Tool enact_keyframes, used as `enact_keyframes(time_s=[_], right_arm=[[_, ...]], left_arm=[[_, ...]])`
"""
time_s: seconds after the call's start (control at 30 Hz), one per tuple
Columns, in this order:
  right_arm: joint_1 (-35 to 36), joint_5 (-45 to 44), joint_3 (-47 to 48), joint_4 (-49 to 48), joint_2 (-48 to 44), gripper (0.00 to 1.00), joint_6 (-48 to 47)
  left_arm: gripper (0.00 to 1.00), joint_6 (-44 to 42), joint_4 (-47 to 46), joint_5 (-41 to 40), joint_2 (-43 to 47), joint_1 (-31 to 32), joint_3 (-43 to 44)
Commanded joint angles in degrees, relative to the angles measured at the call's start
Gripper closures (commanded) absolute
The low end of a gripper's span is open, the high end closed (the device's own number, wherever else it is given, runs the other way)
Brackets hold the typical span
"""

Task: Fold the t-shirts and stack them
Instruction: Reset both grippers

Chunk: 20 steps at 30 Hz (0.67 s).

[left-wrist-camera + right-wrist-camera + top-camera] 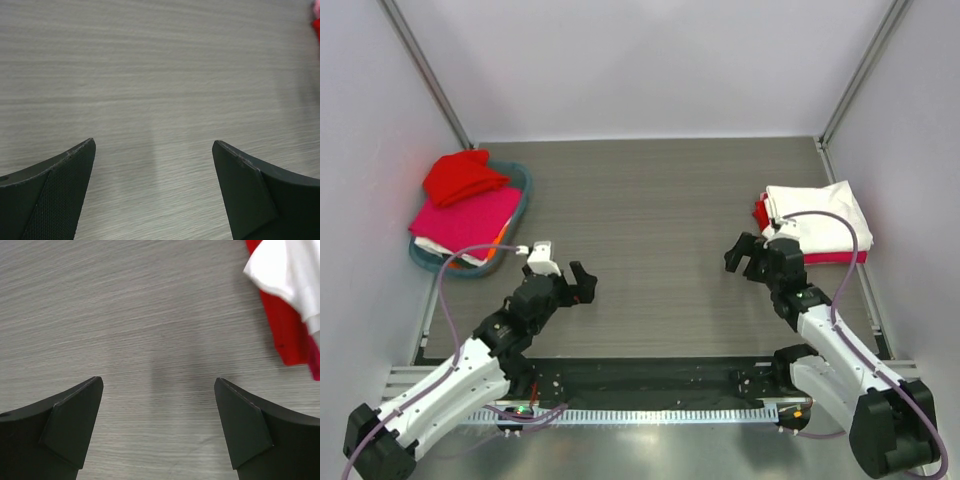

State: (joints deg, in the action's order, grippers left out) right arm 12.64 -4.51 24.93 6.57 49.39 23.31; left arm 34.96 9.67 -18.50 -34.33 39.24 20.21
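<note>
At the table's right side lies a folded stack: a white t-shirt (817,220) on top, a red t-shirt (761,212) and a magenta-pink t-shirt (852,258) showing beneath it. In the right wrist view the white t-shirt (285,270) overlaps the red t-shirt (287,335). More t-shirts sit in the basket at the left, a crumpled red one (463,177) on a magenta-pink one (465,222). My right gripper (742,262) (159,382) stands open over bare table just left of the stack. My left gripper (582,287) (153,145) is open over bare table, right of the basket.
The teal basket (525,190) stands at the far left against the wall. Metal frame posts rise at the back corners. White walls close in three sides. A black strip and rail run along the near edge between the arm bases.
</note>
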Motion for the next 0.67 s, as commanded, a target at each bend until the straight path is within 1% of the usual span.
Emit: enact_keyframes(time_s=[0.0, 0.03, 0.07, 0.17, 0.3, 0.4, 0.63], right_arm=[[0.3, 2.9, -6.5, -15.6, -0.9, 0.0, 3.2], [0.3, 3.5, -8.0, -16.4, -1.5, 0.0, 3.2], [0.3, 6.8, -7.5, -15.5, -2.1, 0.0, 2.4], [0.3, 5.1, -8.1, -15.5, -3.5, 0.0, 2.8], [0.3, 5.7, -8.8, -15.6, -4.4, 0.0, 3.1], [0.3, 7.1, -10.1, -17.5, -5.6, 0.0, 3.1], [0.3, 6.5, -10.7, -17.5, -7.5, 0.0, 3.5]], left_arm=[[0.0, -3.3, -4.4, -2.4, 3.9, -0.1, -3.9], [0.0, -3.5, -4.0, -0.2, 5.0, -0.1, -4.1], [0.0, -3.6, -4.8, 0.3, 7.4, -0.1, -4.9], [0.0, -2.8, -6.7, -0.3, 10.7, -0.1, -7.5], [0.0, -3.5, -6.9, -0.7, 12.0, -0.1, -7.9], [0.0, -5.3, -7.4, 1.4, 12.1, -0.1, -7.8], [0.0, -5.3, -7.2, 2.1, 13.0, -0.1, -8.3]])
